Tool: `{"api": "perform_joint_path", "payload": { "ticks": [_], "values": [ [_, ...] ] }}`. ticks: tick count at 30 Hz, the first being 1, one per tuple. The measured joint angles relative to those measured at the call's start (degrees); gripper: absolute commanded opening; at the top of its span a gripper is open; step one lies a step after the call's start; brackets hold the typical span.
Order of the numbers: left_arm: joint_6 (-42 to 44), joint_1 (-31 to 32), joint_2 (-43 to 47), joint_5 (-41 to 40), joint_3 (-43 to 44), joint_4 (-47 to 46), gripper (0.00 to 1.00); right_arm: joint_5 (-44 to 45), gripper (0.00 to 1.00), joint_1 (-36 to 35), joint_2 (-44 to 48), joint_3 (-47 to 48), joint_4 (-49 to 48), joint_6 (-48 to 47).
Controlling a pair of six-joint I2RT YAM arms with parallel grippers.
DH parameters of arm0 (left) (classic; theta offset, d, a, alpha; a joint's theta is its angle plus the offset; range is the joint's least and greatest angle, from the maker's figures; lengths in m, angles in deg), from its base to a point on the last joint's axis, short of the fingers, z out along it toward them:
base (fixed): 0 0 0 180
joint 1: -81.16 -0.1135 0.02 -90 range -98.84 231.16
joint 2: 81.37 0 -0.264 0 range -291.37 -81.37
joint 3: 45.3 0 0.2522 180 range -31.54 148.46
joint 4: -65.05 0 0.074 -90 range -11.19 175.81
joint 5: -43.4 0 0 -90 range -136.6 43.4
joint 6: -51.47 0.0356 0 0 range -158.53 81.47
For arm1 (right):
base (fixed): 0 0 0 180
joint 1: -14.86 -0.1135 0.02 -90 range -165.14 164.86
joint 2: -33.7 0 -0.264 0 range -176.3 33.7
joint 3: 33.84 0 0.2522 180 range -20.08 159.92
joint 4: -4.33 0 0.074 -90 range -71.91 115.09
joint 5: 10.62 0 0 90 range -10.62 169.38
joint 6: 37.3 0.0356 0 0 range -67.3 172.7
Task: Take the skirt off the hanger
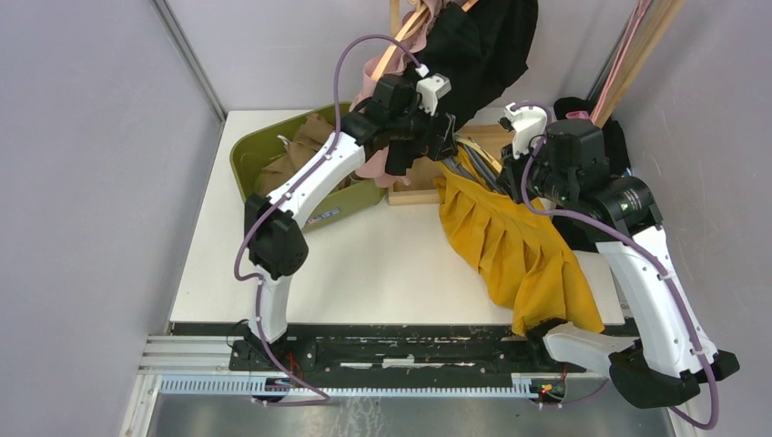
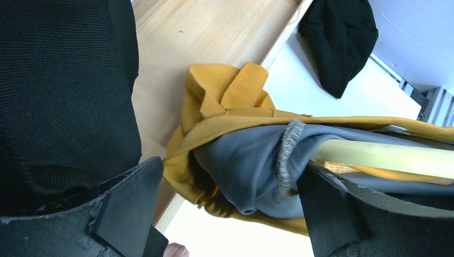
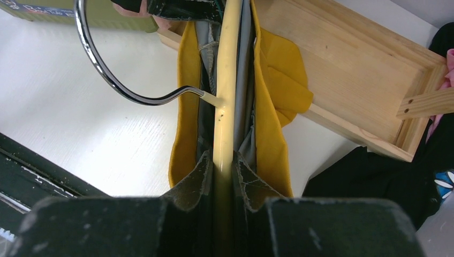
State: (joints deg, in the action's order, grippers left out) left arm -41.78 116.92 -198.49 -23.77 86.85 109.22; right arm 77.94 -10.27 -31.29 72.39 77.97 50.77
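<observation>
1. Right of centre in the overhead view, the mustard skirt [image 1: 523, 250] lies spread across the white table [image 1: 364, 264]. Its hem reaches the table's near edge at the lower right, and its waistband is raised toward the upper middle of the frame.
2. The waistband and its grey lining [image 2: 241, 166] are bunched around the cream hanger [image 3: 226, 80]. The skirt is still on the hanger, and the metal hook [image 3: 101, 69] curls toward the upper left of the right wrist view.
3. The right gripper [image 3: 223, 171] has its jaws narrow, pinched on the hanger bar, with yellow and grey cloth running along both sides of the bar.
4. The left gripper [image 2: 227, 209] has its jaws spread wide, one finger at the lower left and one at the lower right of its wrist view. The bunched end of the skirt sits between them, and I cannot tell whether either pad touches the cloth.
5. A wooden tray [image 3: 348, 69] lies just behind the waistband. A black garment [image 2: 340, 37] sits at the upper right of the left wrist view, and a green bin [image 1: 246, 150] stands at the table's upper left.
</observation>
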Motion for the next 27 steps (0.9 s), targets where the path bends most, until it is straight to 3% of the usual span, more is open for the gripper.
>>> {"api": "perform_joint_path", "payload": {
  "ticks": [4,5,7,8,10,18,27],
  "values": [
    [0.1,0.0,-2.1,0.0,0.7,-2.0,0.87,0.0,0.01,0.0,-0.2,0.5,0.2,-0.2],
    [0.1,0.0,-2.7,0.0,0.8,-2.6,0.81,0.1,0.01,0.0,-0.4,0.8,0.4,-0.4],
    [0.2,0.0,-3.6,0.2,0.8,-3.6,0.52,0.4,0.01,0.0,-0.9,1.3,0.7,-0.7],
    [0.2,0.0,-4.0,0.3,0.8,-4.0,0.43,0.5,0.01,0.0,-1.0,1.4,0.8,-0.9],
    [0.5,0.0,-4.6,1.4,0.8,-4.6,0.36,0.6,0.01,0.0,-1.4,1.5,0.9,-1.1],
    [0.5,0.1,-5.2,2.6,2.1,-3.9,0.33,1.5,0.01,0.1,-1.7,1.4,0.7,-1.4],
    [0.0,0.9,-5.1,-0.6,6.9,0.6,0.32,1.5,0.01,0.1,-7.7,-1.5,-7.2,-1.6]
  ]
}}
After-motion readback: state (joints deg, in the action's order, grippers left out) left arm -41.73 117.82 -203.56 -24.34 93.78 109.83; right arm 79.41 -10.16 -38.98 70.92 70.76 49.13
